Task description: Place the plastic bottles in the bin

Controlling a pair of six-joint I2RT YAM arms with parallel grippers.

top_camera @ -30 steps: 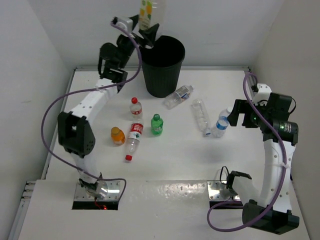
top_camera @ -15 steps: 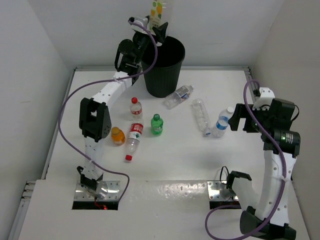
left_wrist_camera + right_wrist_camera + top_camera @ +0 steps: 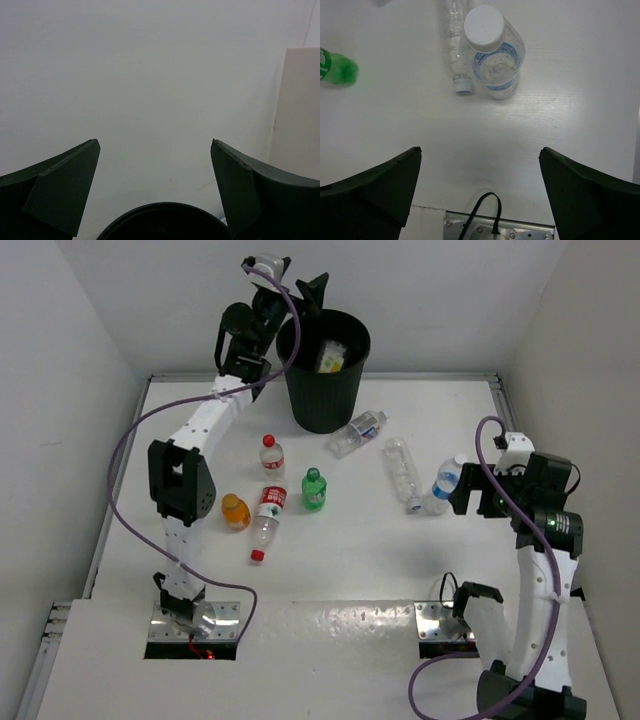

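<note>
Bottles are mostly waiting on the counter [image 3: 350,560] in the top view, while a yellow-labelled bottle [image 3: 332,357] is already lying inside the bin [image 3: 322,405], which is standing at the far edge. The left claw [image 3: 300,285] is hanging wide and empty over the bin's rim, a placing that suits a drop. Toward the left edge an orange bottle [image 3: 235,511], a red-capped bottle [image 3: 271,455], a red-labelled bottle [image 3: 266,515] and a green bottle [image 3: 315,489] are sitting apart. A tipped bottle [image 3: 357,432] is lying just beside the bin's foot. The right claw [image 3: 462,492] is gaping wide near the right edge, facing a blue-labelled bottle [image 3: 445,483].

In the left wrist view the left claw [image 3: 155,145] is spreading wide with nothing between, the bin [image 3: 162,209] showing below.

In the right wrist view the right claw [image 3: 480,150] is standing wide and empty. The blue-labelled bottle [image 3: 495,55] is standing upright ahead, and a clear bottle [image 3: 454,35] lying close against it is crowding one side of any grasp.
</note>
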